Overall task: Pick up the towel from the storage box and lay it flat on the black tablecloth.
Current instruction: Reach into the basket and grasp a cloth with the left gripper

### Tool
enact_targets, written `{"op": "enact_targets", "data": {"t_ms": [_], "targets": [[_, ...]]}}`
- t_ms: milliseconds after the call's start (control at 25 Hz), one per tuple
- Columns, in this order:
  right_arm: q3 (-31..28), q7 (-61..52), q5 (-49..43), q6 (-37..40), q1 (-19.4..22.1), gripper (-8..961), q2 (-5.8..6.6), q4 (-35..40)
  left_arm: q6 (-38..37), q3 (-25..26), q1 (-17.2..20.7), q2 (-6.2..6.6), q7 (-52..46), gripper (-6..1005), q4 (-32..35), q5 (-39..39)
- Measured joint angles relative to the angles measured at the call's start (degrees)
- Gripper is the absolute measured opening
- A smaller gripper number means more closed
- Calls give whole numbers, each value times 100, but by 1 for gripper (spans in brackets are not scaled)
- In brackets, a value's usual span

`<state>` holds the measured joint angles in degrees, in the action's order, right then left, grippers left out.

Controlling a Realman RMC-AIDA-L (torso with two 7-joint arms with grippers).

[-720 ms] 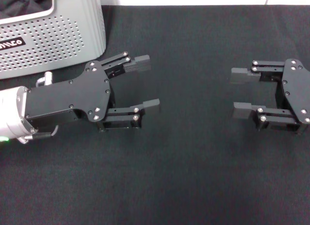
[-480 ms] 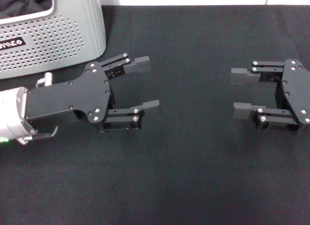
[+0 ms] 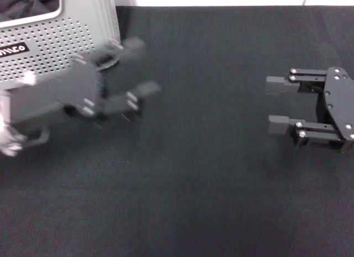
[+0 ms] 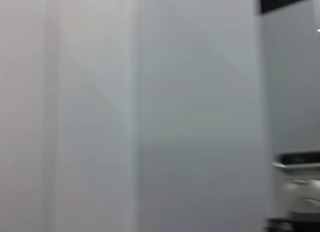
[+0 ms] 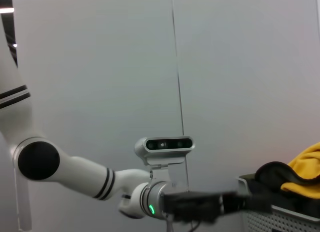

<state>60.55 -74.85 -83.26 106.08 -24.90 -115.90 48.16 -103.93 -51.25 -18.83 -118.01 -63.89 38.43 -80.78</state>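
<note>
Free room and obstacles, head view. The black tablecloth (image 3: 210, 174) covers the bench and lies bare from the centre out to 6 o'clock, giving unobstructed passage. At 10–11 o'clock the storage box (image 3: 61, 41) stands as the only fixed obstacle, its perforated wall facing the open area. The left gripper (image 3: 130, 74), motion-blurred, fingers apart, sits just beside that wall, narrowing the gap there. The right gripper (image 3: 279, 102), fingers apart, occupies 3 o'clock, well apart from the left one; the lane between them is open.
</note>
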Motion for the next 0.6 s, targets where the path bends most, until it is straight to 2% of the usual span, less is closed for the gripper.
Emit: {"op": "enact_targets", "data": {"t_ms": [160, 320, 440, 600], "targets": [[-30, 13, 8, -1, 27, 573, 6, -85, 56, 1150, 263, -2, 179, 877, -10, 1], [-34, 31, 10, -71, 32, 574, 9, -121, 263, 2212, 368, -134, 615, 876, -10, 40], [-33, 32, 9, -177, -14, 574, 17, -140, 446, 2636, 373, -172, 868, 876, -34, 62], [-1, 32, -12, -305, -65, 573, 24, -141, 595, 2938, 298, -170, 1026, 872, 49, 74]]}}
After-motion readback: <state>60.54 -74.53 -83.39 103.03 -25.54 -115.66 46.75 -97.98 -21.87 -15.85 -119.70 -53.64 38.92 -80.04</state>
